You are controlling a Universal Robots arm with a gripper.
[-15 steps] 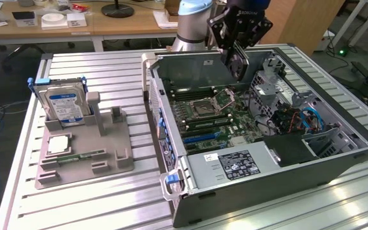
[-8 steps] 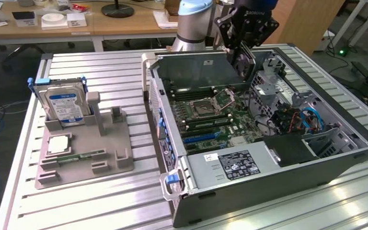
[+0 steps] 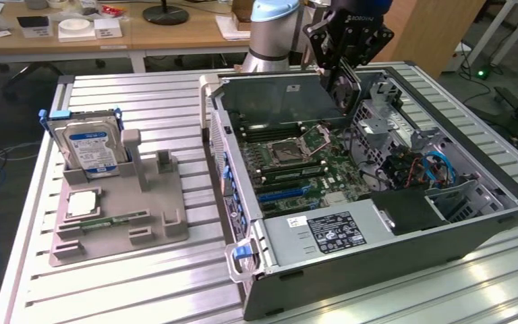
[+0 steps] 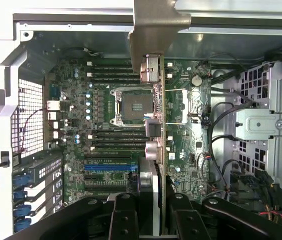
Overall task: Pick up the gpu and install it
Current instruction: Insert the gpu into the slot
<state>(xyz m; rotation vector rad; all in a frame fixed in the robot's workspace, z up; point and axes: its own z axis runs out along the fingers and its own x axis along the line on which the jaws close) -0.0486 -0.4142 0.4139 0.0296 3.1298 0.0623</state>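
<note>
Hiding a motherboard (image 4: 185,145) strip: edge-on gpu (image 4: 154,127)

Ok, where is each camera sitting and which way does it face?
Exterior view: off the arm, high, looking down across the table at the open computer case; arm and gripper show.
Wrist view: on the wrist, looking down into the case at the motherboard; its fingers show.
Both share: case, motherboard, the gpu the gripper holds.
</note>
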